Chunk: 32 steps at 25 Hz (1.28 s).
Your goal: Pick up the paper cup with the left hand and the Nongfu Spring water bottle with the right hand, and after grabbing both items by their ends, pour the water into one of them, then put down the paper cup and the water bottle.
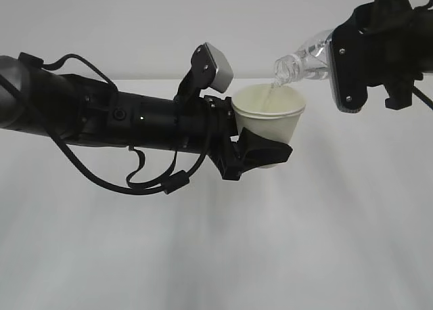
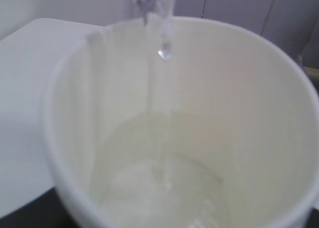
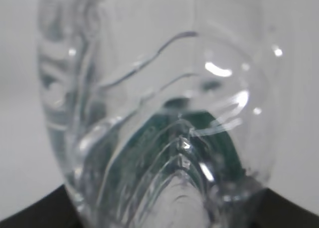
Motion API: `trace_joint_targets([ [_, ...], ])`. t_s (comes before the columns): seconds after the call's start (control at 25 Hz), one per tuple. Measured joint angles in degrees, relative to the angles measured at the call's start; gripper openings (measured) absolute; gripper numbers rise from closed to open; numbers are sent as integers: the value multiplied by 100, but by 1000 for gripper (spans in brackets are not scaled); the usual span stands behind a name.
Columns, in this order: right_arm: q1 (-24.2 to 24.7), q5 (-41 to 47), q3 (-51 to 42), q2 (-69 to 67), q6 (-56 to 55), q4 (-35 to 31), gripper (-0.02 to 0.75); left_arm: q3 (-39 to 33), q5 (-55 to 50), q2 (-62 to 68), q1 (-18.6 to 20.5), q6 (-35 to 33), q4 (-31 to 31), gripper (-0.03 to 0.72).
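Note:
My left gripper is shut on the lower part of the white paper cup, held upright above the table. The right gripper grips the clear Nongfu Spring water bottle, which lies tilted with its open neck just over the cup's rim. A thin stream of water falls into the cup, and water pools at the cup's bottom. The cup's cream interior fills the left wrist view. In the right wrist view the ribbed bottle fills the frame, green label showing through; the fingers show at the bottom corners.
The white table lies below both arms, its back edge meeting a pale wall. The thick black left arm with looping cables stretches in from the left at mid-height.

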<state>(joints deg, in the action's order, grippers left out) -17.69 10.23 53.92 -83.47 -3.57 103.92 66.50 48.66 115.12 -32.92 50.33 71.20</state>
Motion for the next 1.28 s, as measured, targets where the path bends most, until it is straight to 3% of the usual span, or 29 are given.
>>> trace_joint_targets([
  [1.28,-71,23,9,0,13,0,392,0,-234,0,0,0,-149,443],
])
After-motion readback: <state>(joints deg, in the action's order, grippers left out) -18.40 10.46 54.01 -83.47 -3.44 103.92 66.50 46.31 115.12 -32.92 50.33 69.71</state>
